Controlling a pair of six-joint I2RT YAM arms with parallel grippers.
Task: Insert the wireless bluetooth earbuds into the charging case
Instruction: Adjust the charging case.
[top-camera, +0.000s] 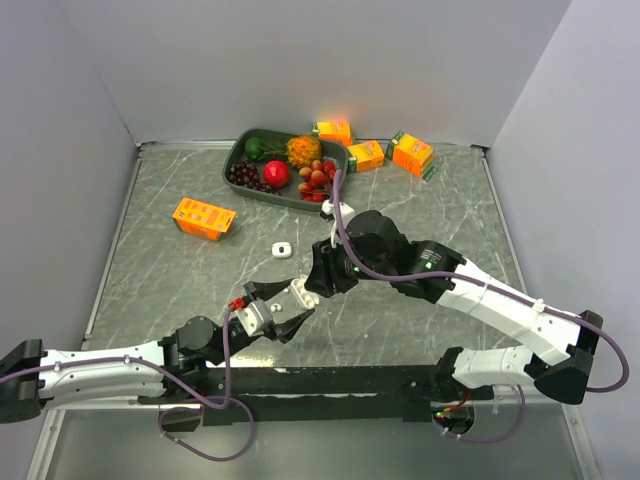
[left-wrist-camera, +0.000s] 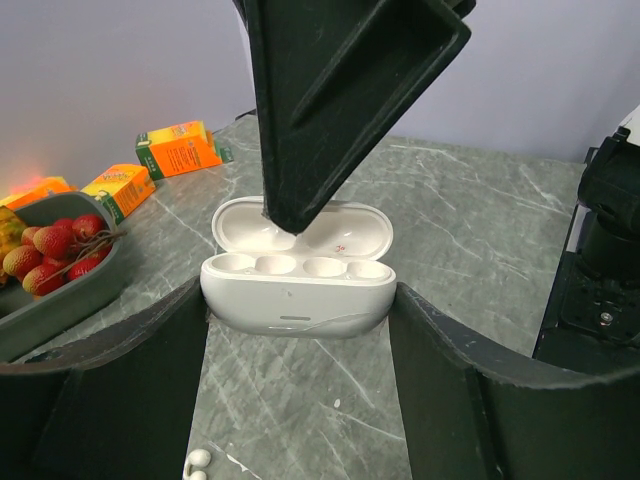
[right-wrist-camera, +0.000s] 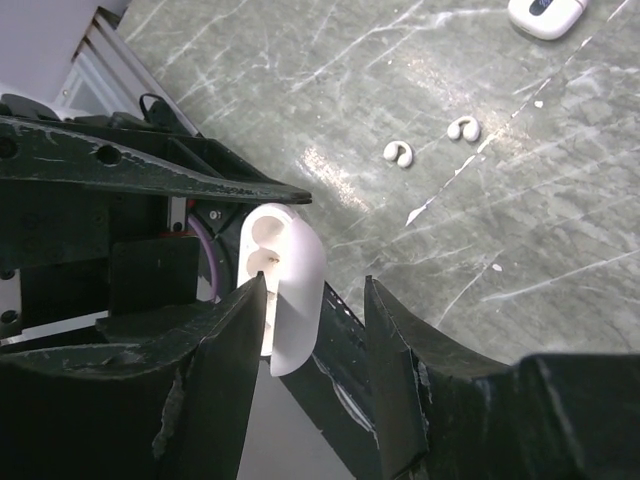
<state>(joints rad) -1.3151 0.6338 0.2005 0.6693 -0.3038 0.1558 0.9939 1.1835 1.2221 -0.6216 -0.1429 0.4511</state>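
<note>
Item: open charging case (left-wrist-camera: 295, 300), near centre, pinched between my left fingers (left-wrist-camera: 140, 390). My right fingers (right-wrist-camera: 215, 350): spread, one tip touching its lid (left-wrist-camera: 340, 235). Two earbuds (right-wrist-camera: 398, 153) loose on tabletop (right-wrist-camera: 500, 220).

two earbuds (right-wrist-camera: 398, 153), two white cases (left-wrist-camera: 295, 290), four orange cartons (top-camera: 204, 217) and one fruit tray (top-camera: 236, 154).
</note>
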